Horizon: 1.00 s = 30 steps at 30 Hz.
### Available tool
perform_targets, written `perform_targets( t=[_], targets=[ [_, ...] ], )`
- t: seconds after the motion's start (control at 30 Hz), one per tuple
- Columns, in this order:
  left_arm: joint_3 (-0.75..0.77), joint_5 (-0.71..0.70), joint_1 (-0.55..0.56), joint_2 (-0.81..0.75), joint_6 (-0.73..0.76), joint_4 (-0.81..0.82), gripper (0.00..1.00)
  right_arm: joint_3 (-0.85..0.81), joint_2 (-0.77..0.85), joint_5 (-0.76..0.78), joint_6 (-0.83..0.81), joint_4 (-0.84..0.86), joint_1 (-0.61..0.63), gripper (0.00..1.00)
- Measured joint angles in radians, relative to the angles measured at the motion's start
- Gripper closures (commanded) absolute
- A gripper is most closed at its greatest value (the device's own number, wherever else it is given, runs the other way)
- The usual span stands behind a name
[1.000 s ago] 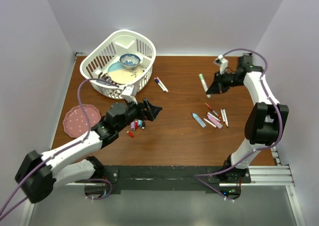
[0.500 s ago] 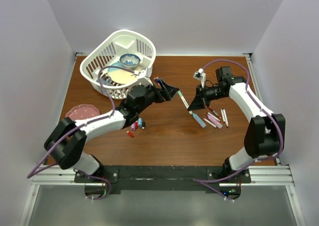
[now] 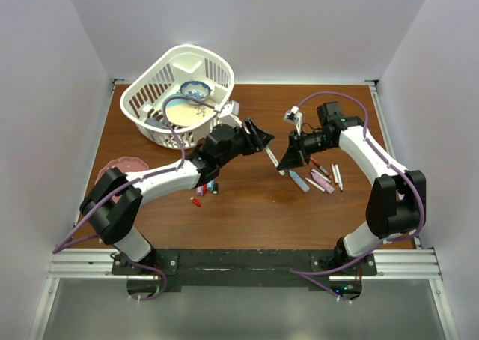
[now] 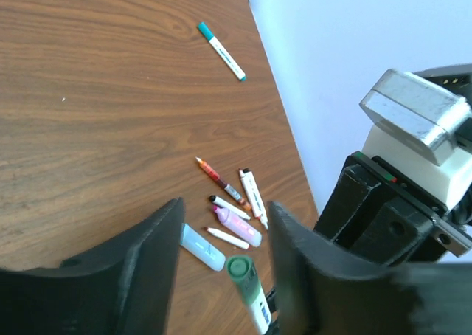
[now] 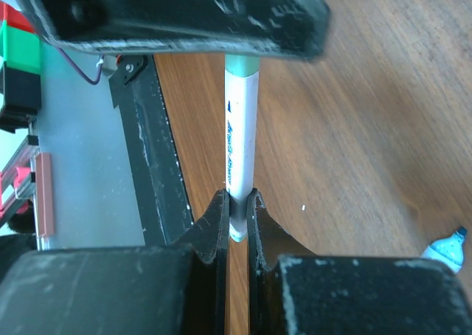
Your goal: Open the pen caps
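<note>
1. My right gripper point(image 5: 237, 206) is clamped on the held pen point(image 5: 240, 136), with both fingers pressed against the lower end of its white barrel.
2. That pen is off the table point(image 3: 247, 205), above its middle, and spans the gap between my two grippers.
3. My left gripper point(image 3: 263, 140) is about half open. The pen's green cap point(image 4: 241, 268) sits between its fingers point(image 4: 140, 254) with a gap showing on either side.
4. In the right wrist view the capped end runs in under the dark body of the left gripper. I cannot tell whether anything touches it there.
5. The loose pens point(image 3: 320, 177) lie in a small cluster on the table just right of the right gripper. Among them are a light-blue pen point(image 4: 201, 247) and a pink pen point(image 4: 237, 226).
6. A teal pen point(image 4: 221, 51) lies alone, well apart from that cluster.
7. The loose caps point(image 3: 206, 188) sit under my left forearm, and a red cap point(image 3: 195, 201) is just beside them on the near side.
8. The white basket point(image 3: 150, 85) stands at the far left with a bowl point(image 3: 194, 91) inside. A pink plate point(image 3: 114, 165) is partly hidden behind the left arm.
</note>
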State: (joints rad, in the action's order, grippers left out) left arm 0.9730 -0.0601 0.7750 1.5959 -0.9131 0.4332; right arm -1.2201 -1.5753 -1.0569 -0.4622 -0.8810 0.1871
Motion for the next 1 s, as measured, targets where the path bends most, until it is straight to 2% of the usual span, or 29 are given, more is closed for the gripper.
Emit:
perform_targets(
  t=[0.03, 0.07, 0.13, 0.17, 0.2, 0.3, 0.37, 0.4, 0.5, 0.57, 0.67, 0.73, 0.77, 0.8, 0.9, 1.0],
  targets=[
    [0.005, 0.001, 0.002, 0.005, -0.005, -0.006, 0.60, 0.002, 0.000, 0.001, 0.002, 0.005, 0.004, 1.00],
    [0.009, 0.004, 0.005, 0.010, -0.008, -0.011, 0.72, 0.003, 0.000, 0.003, 0.003, 0.008, 0.008, 1.00],
    [0.018, 0.011, 0.006, 0.016, -0.014, -0.019, 0.81, 0.003, 0.000, 0.014, 0.004, 0.016, 0.013, 1.00],
    [0.020, 0.016, 0.006, 0.018, -0.016, -0.021, 0.94, 0.004, 0.000, 0.019, 0.006, 0.020, 0.015, 1.00],
    [0.021, 0.020, 0.006, 0.019, -0.019, -0.022, 1.00, 0.006, 0.000, 0.024, 0.006, 0.025, 0.016, 1.00],
    [0.028, 0.033, 0.008, 0.020, -0.034, -0.016, 1.00, 0.019, 0.000, 0.025, 0.011, 0.047, 0.022, 0.98],
    [0.028, 0.041, 0.009, 0.022, -0.034, -0.016, 1.00, 0.023, 0.000, 0.026, 0.016, 0.055, 0.023, 0.76],
    [0.028, 0.050, 0.008, 0.023, -0.033, -0.016, 1.00, 0.029, 0.000, 0.021, 0.019, 0.063, 0.022, 0.57],
    [0.028, 0.099, 0.006, 0.028, -0.022, 0.008, 1.00, 0.048, 0.001, 0.010, 0.035, 0.083, 0.023, 0.41],
    [0.028, 0.146, 0.006, 0.035, -0.014, 0.045, 1.00, 0.063, 0.003, -0.014, 0.045, 0.099, 0.022, 0.40],
    [0.028, 0.218, 0.006, 0.056, -0.010, 0.113, 1.00, 0.087, 0.011, -0.060, 0.074, 0.138, 0.022, 0.46],
    [0.028, 0.255, 0.006, 0.072, -0.010, 0.145, 1.00, 0.101, 0.014, -0.090, 0.104, 0.173, 0.022, 0.61],
    [0.028, 0.266, 0.006, 0.078, -0.010, 0.153, 1.00, 0.106, 0.014, -0.102, 0.121, 0.191, 0.022, 0.71],
    [0.028, 0.276, 0.006, 0.082, -0.010, 0.158, 1.00, 0.113, 0.014, -0.116, 0.142, 0.213, 0.022, 1.00],
    [0.027, 0.313, 0.003, 0.089, -0.001, 0.183, 1.00, 0.140, 0.014, -0.171, 0.217, 0.272, 0.019, 1.00],
    [0.031, 0.270, -0.002, 0.087, 0.018, 0.168, 1.00, 0.172, 0.024, -0.196, 0.279, 0.357, 0.020, 1.00]
  ],
)
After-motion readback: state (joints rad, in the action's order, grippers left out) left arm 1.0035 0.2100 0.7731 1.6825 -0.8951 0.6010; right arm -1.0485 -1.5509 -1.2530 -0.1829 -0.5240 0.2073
